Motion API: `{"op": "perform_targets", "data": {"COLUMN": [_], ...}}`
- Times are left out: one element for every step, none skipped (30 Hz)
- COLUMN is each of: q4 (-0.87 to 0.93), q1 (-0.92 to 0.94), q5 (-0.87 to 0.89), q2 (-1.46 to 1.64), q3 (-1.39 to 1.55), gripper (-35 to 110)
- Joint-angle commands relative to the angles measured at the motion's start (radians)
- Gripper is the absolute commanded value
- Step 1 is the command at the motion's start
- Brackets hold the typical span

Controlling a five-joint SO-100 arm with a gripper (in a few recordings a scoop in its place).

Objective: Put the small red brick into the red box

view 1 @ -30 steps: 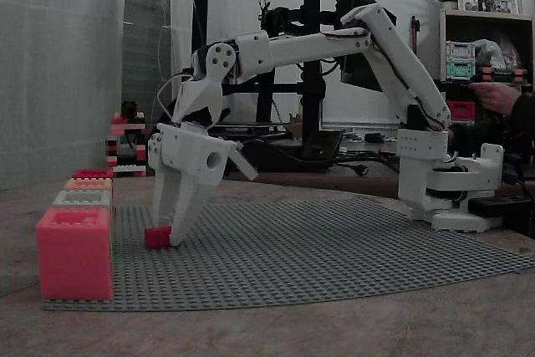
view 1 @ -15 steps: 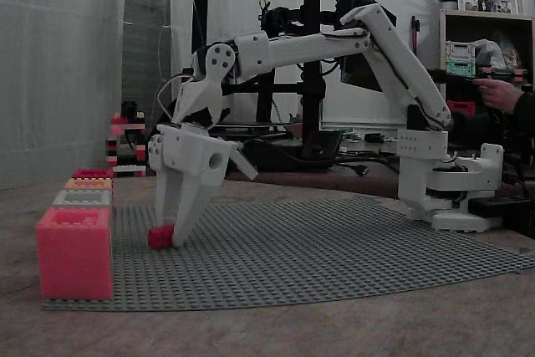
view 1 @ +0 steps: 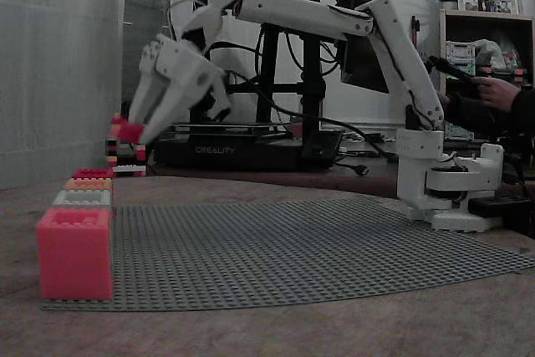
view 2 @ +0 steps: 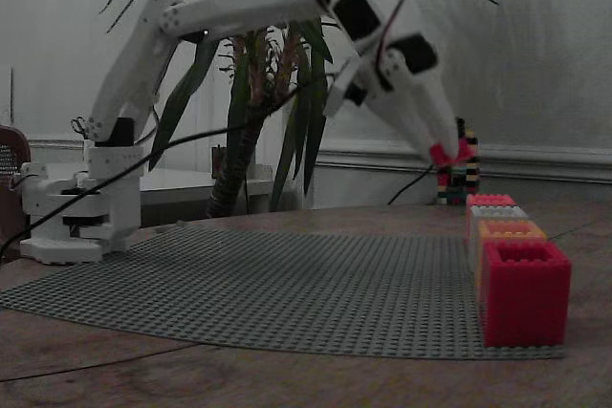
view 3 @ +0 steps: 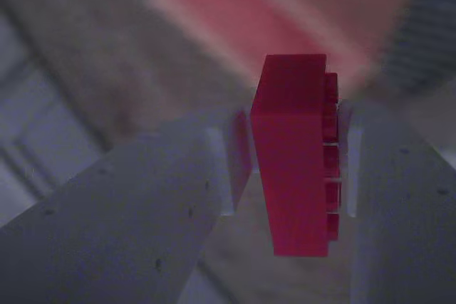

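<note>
While the white two-finger gripper [view 1: 134, 131] hangs high above the left end of the grey studded baseplate [view 1: 318, 240], its jaws are pinched on the small deep-red studded plastic brick [view 1: 129, 130]. The wrist view shows that brick [view 3: 293, 154] standing on end between the 2 pale fingers [view 3: 142, 204], studs turned to the right-hand one — a firm, square hold on the flat faces, as far as I can judge.

In a fixed view the gripper [view 2: 448, 152] and brick [view 2: 442, 154] sit up in the air over the row of boxes at the plate's right edge. That row runs away from the camera: the open red plastic box [view 2: 525, 291] nearest, then an orange one [view 2: 507, 231], a grey one [view 2: 495, 212] and a further red one [view 2: 489, 200]. The other fixed view gives the same row on the left, red box [view 1: 74, 251] in front.

Height looks deliberate — carried well clear of the box walls so the brick can travel over them without knocking one. Blurred pinkish-red shows behind the brick in the wrist view; whether that is the target box I cannot tell. My reading: the lift is done, and lowering and letting go over a red box remain.

A stack of mixed-colour bricks [view 1: 124, 150] stands behind, apart from it all.
</note>
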Motion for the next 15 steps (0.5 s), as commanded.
{"op": "perform_targets", "data": {"q4": [-0.063,-0.095,-0.127,-0.156,-0.181,-0.204,-0.227,-0.252,-0.278,-0.308,-0.341,-0.373,-0.397,-0.41,-0.414], "q1": [0.109,0.126,0.143,0.16,0.175,0.187,0.199,0.209,0.215,0.219,0.219,0.219,0.219,0.219,0.219], "q5": [-0.117,-0.147,-0.173,-0.195,-0.218,-0.241,-0.259,-0.278,-0.295,-0.316,-0.337,-0.356,-0.368,-0.373,-0.376], "q2": [-0.003,-0.023,-0.044,-0.066,-0.087,-0.107,-0.129,-0.149,-0.17,-0.19,-0.209,-0.229,-0.247,-0.265,-0.282], "q3": [-0.11,-0.114,-0.115,-0.117,-0.12,-0.121,-0.123,-0.123,-0.123,-0.124,-0.124,-0.124,-0.132,-0.147,-0.169], "gripper": [0,0,0,0,0,0,0,0,0,0,0,0,0,0,0]}}
